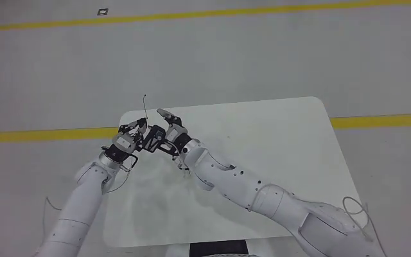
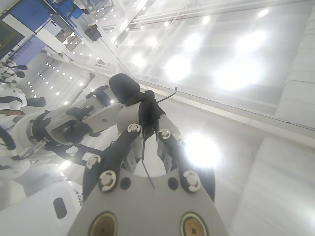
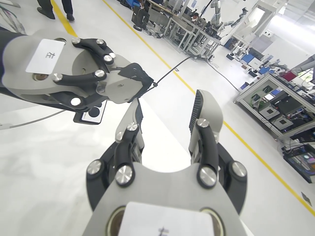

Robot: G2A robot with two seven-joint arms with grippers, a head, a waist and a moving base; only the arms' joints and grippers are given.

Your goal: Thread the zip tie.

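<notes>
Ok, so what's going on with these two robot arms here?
The left gripper is shut on a black zip tie, held up above the white table, with its tail sticking out free. The right gripper is open close beside it, holding nothing.

Right gripper (image 3: 169, 99): jaws apart, gap between them free. Left gripper (image 3: 147, 83) and zip tie (image 3: 169, 72) crowd one fingertip.

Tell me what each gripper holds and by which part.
The left gripper pinches the zip tie at its fingertips, right beside the small head; the thin strap sticks out free beyond. The right gripper is open and holds nothing.
</notes>
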